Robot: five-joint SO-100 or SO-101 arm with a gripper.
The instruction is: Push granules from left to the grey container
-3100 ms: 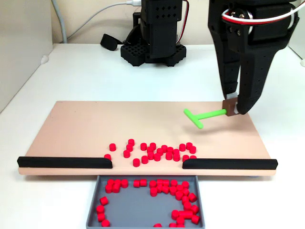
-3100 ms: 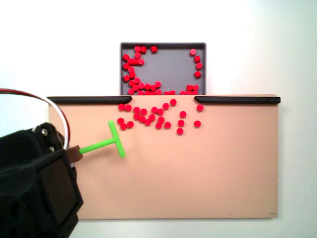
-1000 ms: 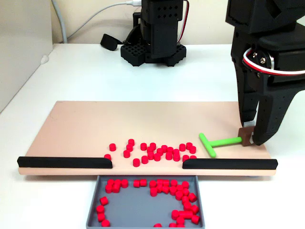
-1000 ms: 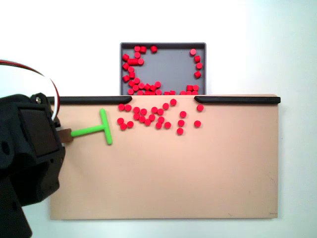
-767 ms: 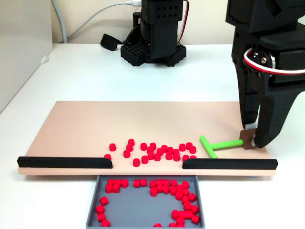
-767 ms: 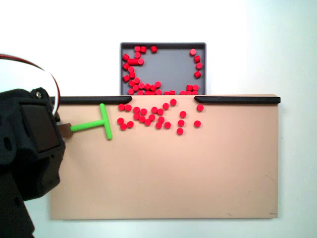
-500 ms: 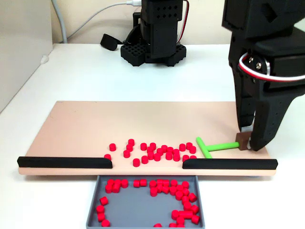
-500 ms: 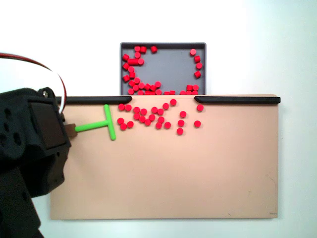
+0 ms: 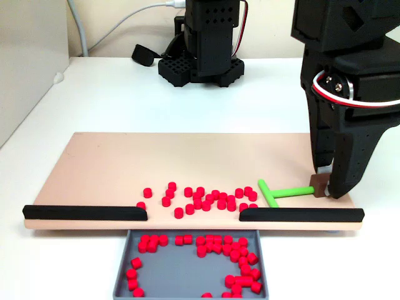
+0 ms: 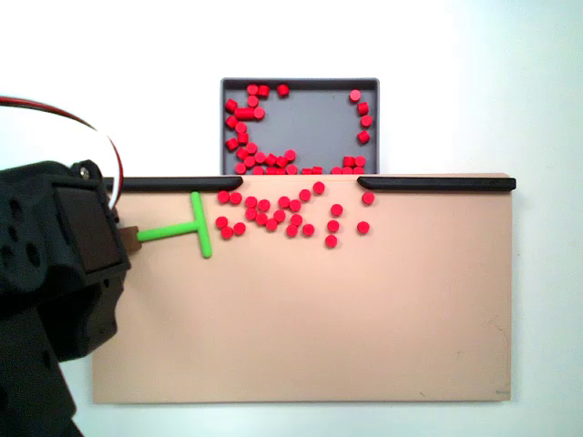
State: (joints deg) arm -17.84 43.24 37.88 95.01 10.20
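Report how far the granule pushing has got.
Done: many granules already lie in the grey container. In hand: the gripper holds the green T-shaped pusher by its brown end, its crossbar beside the loose cluster on the tan board. Left: sweeping that cluster through the gap between the black rails.

We see a robot arm built almost wholly of matte black printed plastic, blocky and faceted. Its gripper (image 9: 328, 182) has two long black fingers that taper downward, one broad and flat-sided, the other slimmer. Just above them a red and a white wire (image 9: 350, 97) loop together out of the housing beside a small round silvery fitting. At the back of the table the black base (image 9: 203, 53) stands on a foot pierced with a honeycomb of holes, with thin red wires at its upper edge. In the other fixed view the wrist housing (image 10: 77, 241) shows a flat dark panel and small screws.
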